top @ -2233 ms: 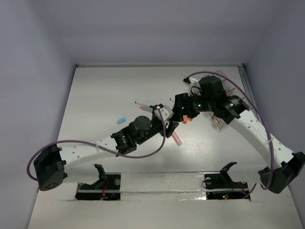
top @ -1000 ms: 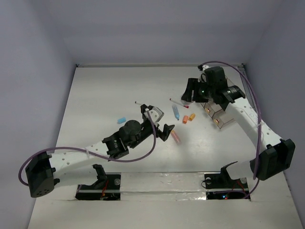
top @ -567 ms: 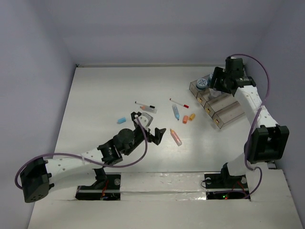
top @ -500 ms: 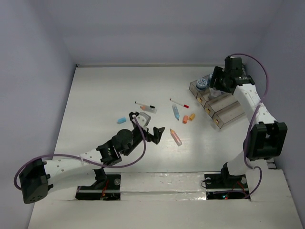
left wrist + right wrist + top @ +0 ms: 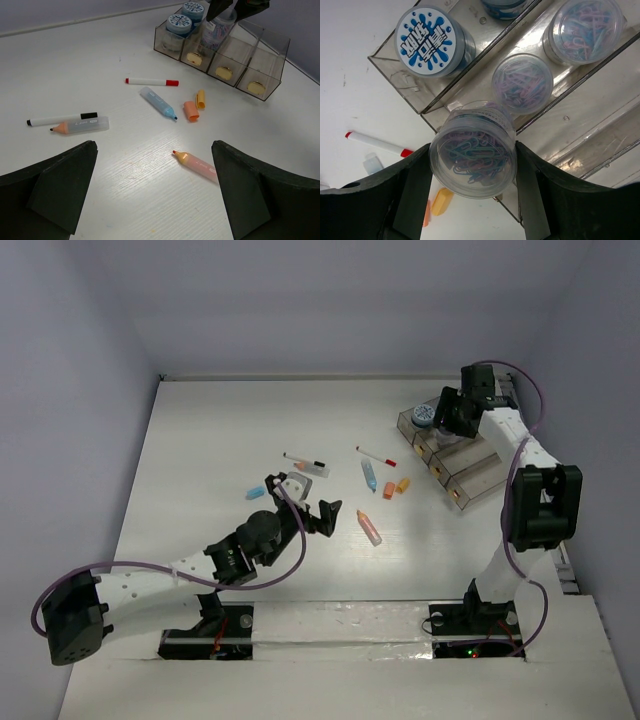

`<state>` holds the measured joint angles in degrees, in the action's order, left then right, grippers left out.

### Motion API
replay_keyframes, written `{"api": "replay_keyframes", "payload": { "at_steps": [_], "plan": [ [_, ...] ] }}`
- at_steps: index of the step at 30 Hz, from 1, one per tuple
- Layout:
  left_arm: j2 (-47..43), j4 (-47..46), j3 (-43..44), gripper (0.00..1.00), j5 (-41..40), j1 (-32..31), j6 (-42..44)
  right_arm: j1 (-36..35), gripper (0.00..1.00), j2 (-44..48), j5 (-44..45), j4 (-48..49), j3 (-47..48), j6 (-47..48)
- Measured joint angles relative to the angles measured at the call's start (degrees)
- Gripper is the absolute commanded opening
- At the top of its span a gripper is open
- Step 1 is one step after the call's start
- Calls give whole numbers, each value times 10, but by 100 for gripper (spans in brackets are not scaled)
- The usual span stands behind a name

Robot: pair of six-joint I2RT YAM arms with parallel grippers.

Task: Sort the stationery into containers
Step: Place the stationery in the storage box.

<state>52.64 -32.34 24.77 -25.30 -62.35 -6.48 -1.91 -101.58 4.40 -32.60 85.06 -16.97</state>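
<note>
My right gripper is shut on a clear jar of coloured paper clips, held just above the smoky-brown organiser tray at the back right. Inside the tray sit two blue-lidded jars and two more clip jars. My left gripper hangs open and empty over the table's middle, with a pink highlighter just inside its right finger. Beyond it lie a blue highlighter, two orange caps and a red-capped white pen.
A black-capped white pen and a clear highlighter with an orange tip lie left of the group. A light-blue highlighter cap rests beside the left gripper. The back and side walls stand close to the tray.
The right arm has swung from the table's middle to the back right, carrying the clip jar over the tray. The left gripper has drawn back toward the near left, now fully open.
</note>
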Motion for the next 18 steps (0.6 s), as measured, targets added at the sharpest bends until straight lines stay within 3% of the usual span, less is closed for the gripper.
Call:
{"api": "replay_keyframes", "payload": {
  "at_steps": [18],
  "plan": [
    [31,0,0,99,2,0,2,5,33,-49,-27,22,9,-4]
  ]
}}
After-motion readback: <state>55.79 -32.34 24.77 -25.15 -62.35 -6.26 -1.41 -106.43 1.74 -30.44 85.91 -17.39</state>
